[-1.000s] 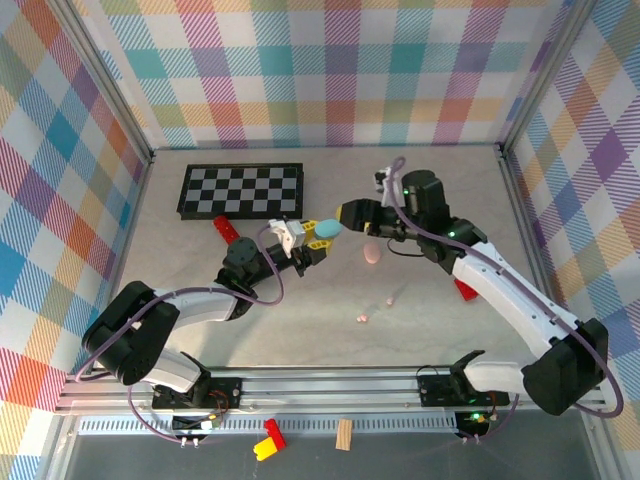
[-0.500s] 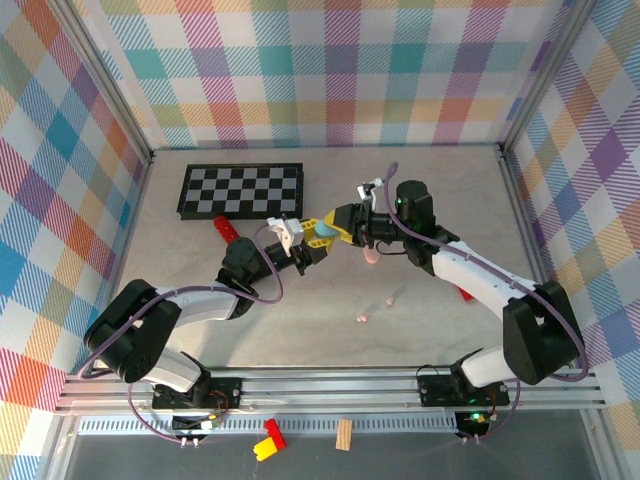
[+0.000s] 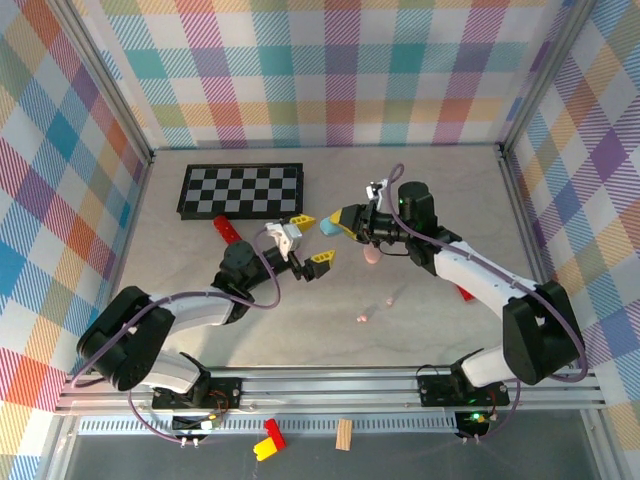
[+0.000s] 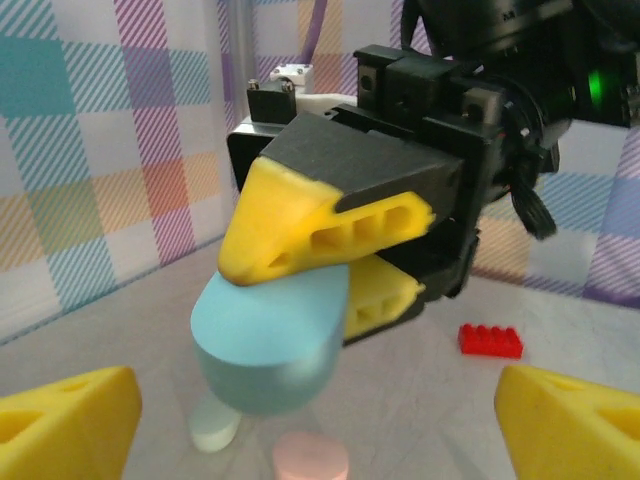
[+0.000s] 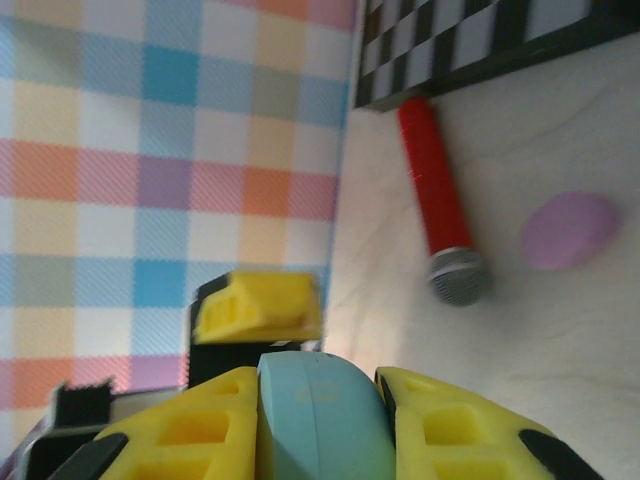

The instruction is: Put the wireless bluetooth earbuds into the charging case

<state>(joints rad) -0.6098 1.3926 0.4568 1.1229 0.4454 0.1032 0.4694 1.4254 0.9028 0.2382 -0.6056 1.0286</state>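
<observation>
Right gripper clamped on blue charging case, left gripper open beside it

No legible text, label, brand, number or sign in any view.
</observation>
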